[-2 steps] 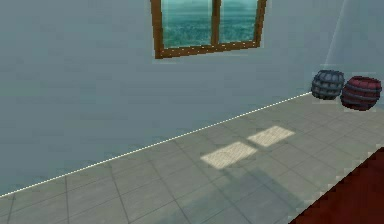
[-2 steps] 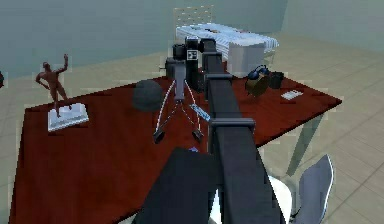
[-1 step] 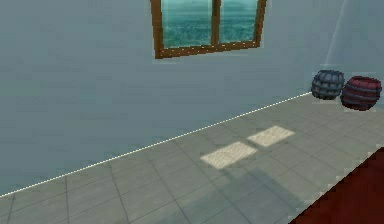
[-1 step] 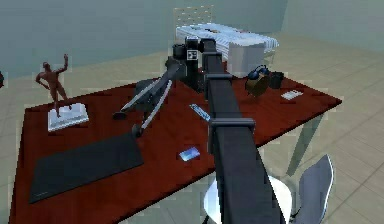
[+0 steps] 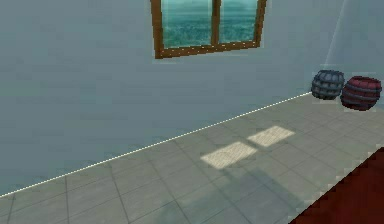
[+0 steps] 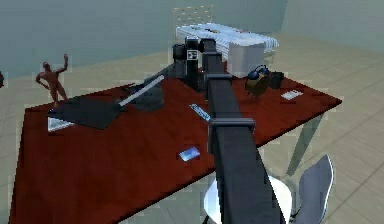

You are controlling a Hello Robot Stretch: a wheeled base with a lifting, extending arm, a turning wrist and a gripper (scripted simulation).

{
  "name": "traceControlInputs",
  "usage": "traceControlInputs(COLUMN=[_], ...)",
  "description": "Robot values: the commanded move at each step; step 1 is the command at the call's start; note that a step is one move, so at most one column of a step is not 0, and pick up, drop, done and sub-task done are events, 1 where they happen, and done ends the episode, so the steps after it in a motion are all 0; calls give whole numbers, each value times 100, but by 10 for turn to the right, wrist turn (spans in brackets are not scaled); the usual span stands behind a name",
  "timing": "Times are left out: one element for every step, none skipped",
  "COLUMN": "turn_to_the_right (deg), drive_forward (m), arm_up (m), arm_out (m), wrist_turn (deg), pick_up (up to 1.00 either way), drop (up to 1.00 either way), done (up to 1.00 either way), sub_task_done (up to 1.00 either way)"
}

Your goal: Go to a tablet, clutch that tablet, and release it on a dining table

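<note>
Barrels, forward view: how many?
2. A blue-grey barrel and a dark red barrel to its right sit side by side on the floor by the wall at the view's upper right. More may lie beyond the edge.

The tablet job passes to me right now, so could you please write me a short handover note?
Pincer: at the far end of the dark square arm, out over the dark red table; whether it holds anything cannot be told.
Things: a flat dark grey slab and a small blue-faced flat piece lie on it; which is the tablet is unclear.
Done: the robot is at the table, arm extended.
Left: confirm the tablet is held, then release it on a dining table.
</note>
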Motion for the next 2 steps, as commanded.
traceControlInputs(turn_to_the_right=[0,0], drive_forward=[0,0], arm_up=[0,0], arm_out=[0,0], wrist_turn=[450,450], pick_up=[0,0], drop=[0,0], done=[0,0], sub_task_done=[0,0])
